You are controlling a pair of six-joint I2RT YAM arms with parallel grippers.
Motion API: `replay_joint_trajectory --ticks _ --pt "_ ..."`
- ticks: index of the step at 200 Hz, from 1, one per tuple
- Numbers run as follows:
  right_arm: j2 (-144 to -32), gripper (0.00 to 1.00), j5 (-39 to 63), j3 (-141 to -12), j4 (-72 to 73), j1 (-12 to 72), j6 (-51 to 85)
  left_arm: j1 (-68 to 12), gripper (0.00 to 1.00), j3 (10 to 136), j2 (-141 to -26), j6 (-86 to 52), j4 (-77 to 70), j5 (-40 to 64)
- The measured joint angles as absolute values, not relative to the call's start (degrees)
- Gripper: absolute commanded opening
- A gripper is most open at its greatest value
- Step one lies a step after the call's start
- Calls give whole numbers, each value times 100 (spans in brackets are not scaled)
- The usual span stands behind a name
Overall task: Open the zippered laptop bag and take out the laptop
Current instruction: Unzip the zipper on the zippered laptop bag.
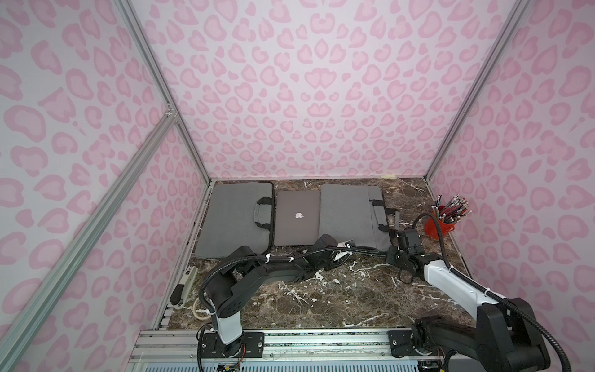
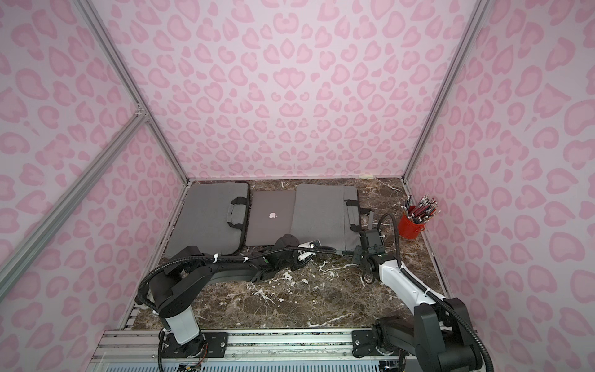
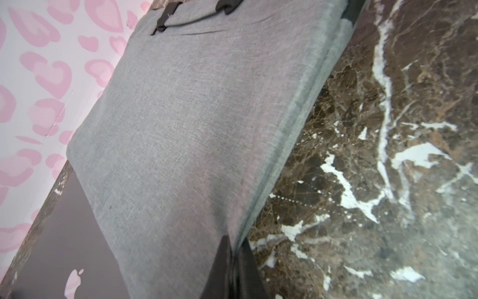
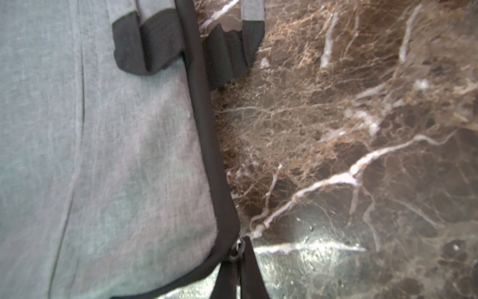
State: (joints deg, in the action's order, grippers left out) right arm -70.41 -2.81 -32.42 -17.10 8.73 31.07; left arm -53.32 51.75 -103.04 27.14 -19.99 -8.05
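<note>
– While the zip pull (image 4: 238,247) is pinched by the right gripper (image 4: 239,259), what is risked?
– The bag (image 1: 349,215), held between both, is dragged if its edge, pinched by the left gripper (image 3: 236,243), is lost.

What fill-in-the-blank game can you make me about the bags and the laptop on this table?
1. The laptop lies between two bags, both coloured ____.
2. The cup full of pencils is ____.
3. The logo on the laptop's lid is a white ____.
4. The zipper pull is pinched by the ____ arm's fingers.
Missing words: grey, red, apple, right.
</note>
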Motion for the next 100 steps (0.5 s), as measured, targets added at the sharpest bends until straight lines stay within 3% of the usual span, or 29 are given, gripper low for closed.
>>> replay_joint_trajectory --ticks 27,53,72,100 --pt "-7150 0 -143 -3371 -1717 703 2921 -5332 3 5116 -10267 2842 -2158 -731" --pt "-7120 0 -91 -3417 -1747 676 2880 -5321 44 5155 -10206 2836 -1959 -714" --pt "-7024 0 -226 -3435 -1765 709 2884 -5323 66 5210 -10151 2757 -1693 -740" --pt "-6886 0 -296 -3435 -1964 884 2873 -5529 68 5336 -10079 2692 -1590 -593"
